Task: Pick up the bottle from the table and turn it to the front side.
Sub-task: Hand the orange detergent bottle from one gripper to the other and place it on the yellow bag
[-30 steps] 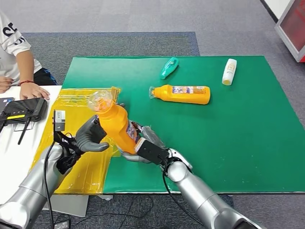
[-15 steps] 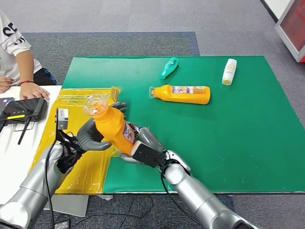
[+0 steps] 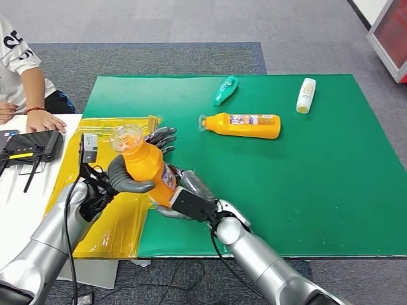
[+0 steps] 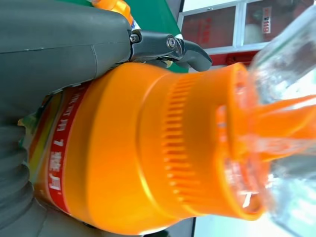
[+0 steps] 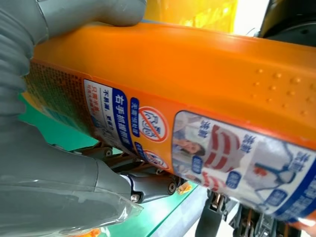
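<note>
An orange bottle (image 3: 146, 166) with a clear cap is lifted above the table, tilted with its cap toward the far left. My right hand (image 3: 187, 198) grips its lower, labelled end (image 5: 193, 143). My left hand (image 3: 126, 176) wraps the upper body below the neck (image 4: 123, 148), thumb in front and fingers (image 3: 162, 136) showing behind the bottle. The clear cap (image 4: 287, 103) sticks out past the left hand.
A second orange bottle (image 3: 242, 125), a teal bottle (image 3: 226, 89) and a white bottle (image 3: 306, 94) lie on the green mat (image 3: 311, 184) farther out. A yellow sheet (image 3: 112, 219) covers the left part. A person's hand (image 3: 43, 119) rests by a black router (image 3: 31, 147) at far left.
The bottle has shifted left and slightly up in the right hand. My left hand has moved in and closed around the bottle's upper body; its fingers now show behind it.
</note>
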Robot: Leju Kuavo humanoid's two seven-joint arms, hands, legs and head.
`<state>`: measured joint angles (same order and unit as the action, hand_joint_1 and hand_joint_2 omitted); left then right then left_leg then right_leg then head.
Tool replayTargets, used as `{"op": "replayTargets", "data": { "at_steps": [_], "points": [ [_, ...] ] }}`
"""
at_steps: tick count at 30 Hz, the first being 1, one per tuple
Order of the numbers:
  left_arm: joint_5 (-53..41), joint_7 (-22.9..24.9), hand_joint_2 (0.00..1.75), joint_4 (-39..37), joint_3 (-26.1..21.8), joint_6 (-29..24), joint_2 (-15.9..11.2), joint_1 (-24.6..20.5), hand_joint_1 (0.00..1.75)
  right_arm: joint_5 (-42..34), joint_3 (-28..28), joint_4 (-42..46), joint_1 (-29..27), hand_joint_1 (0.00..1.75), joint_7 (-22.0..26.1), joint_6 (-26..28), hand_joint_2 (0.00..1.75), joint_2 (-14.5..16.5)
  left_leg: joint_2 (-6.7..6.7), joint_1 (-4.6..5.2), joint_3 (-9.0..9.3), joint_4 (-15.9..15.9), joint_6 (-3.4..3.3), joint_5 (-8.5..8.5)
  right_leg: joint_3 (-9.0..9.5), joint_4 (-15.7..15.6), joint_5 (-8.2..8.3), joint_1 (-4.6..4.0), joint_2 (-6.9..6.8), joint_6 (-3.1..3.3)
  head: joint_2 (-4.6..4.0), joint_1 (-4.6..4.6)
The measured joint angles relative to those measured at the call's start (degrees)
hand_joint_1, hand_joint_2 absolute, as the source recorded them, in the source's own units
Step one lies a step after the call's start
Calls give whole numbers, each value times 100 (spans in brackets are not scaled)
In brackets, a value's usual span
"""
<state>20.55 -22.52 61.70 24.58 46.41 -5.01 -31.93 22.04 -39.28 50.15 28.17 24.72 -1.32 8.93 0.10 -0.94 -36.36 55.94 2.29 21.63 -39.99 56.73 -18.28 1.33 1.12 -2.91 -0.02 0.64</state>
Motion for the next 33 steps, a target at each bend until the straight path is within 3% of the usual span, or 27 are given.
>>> {"op": "replayTargets", "data": {
  "at_steps": [6, 10, 33],
  "points": [
    [4, 42, 175, 0, 74, -25, 0, -13, 2, 216, -114, -167, 80, 175, -103, 199, 175, 15, 0, 0, -1, 0, 0, 0, 0, 0, 0, 0, 0, 0, 1, 1],
    [4, 55, 175, -1, 90, -48, -7, -12, 174, 235, -135, -236, 103, 175, -122, 222, 175, 18, 0, 0, -1, 0, 0, 0, 0, 0, 0, 0, 0, 0, 0, 1],
    [19, 3, 175, -44, 130, -31, -69, 17, 175, 247, -151, -377, 146, 175, -145, 315, 175, 18, 0, 0, -2, 0, 0, 1, 0, 0, 0, 0, 0, 0, 0, 0]
  ]
}}
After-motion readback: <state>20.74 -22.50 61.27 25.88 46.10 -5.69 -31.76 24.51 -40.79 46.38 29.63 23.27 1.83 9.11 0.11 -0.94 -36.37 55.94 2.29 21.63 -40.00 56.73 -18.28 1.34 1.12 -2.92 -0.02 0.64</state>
